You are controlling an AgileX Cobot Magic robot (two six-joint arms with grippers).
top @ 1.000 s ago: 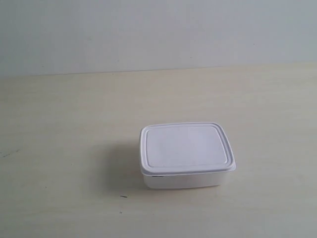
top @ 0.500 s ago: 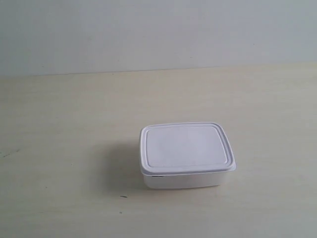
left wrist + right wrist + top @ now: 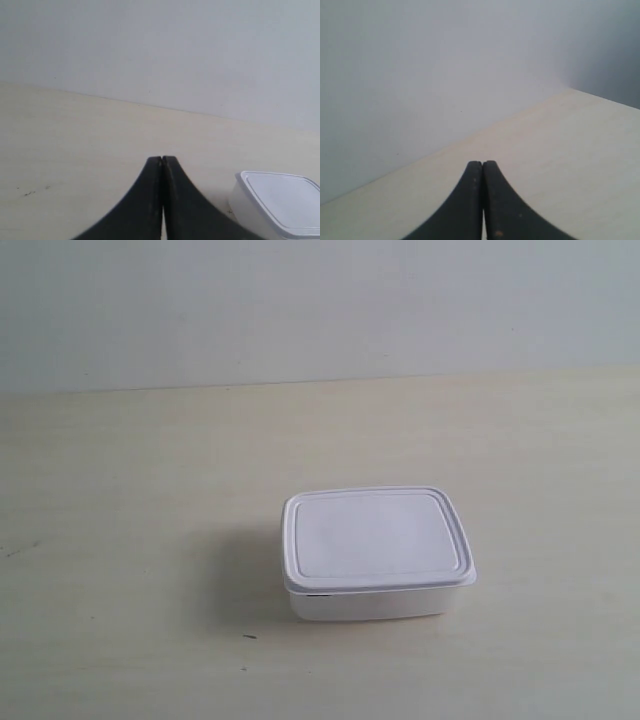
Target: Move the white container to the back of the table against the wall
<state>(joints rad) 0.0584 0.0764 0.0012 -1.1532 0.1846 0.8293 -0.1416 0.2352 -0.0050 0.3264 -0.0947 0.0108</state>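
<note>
The white container sits lidded and upright on the pale wood-grain table, in the near middle, well short of the grey-white wall. No arm shows in the exterior view. In the left wrist view my left gripper is shut and empty, its black fingers pressed together, and the white container lies off to one side of it, apart. The right wrist view shows my right gripper shut and empty over bare table, facing the wall; the container is out of that view.
A few tiny dark specks mark the tabletop near the container. The line where table meets wall runs across the back.
</note>
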